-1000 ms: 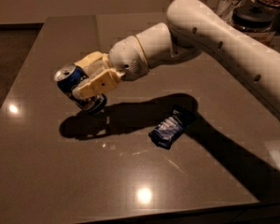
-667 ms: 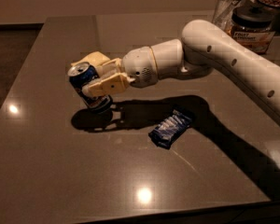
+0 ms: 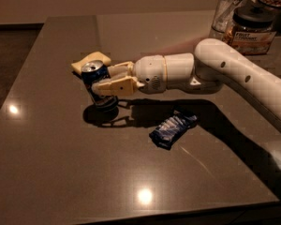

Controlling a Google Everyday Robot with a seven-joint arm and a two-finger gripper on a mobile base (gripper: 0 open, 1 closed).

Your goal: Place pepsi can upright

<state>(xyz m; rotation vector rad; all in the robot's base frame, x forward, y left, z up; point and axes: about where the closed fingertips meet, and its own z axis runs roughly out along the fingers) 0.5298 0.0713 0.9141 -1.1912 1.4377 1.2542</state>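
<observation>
The shiny cylindrical pepsi can (image 3: pixel 97 86) is being released nearly upright by the beige gripper (image 3: pixel 98 75); a crinkly blue wrapper (image 3: pixel 172 129) is spotted near the can.

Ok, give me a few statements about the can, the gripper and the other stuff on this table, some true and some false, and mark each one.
1. The gripper is letting go of the pepsi can. True.
2. The pepsi can lies flat on its side. False: it is close to upright, silver top facing up.
3. The blue snack wrapper lies on the table, apart from the can. True.
4. The gripper hovers over the wrapper. False: it is at the can, one finger on each side of it.
5. The jar at the back has no lid. False: it has a dark lid on.
</observation>
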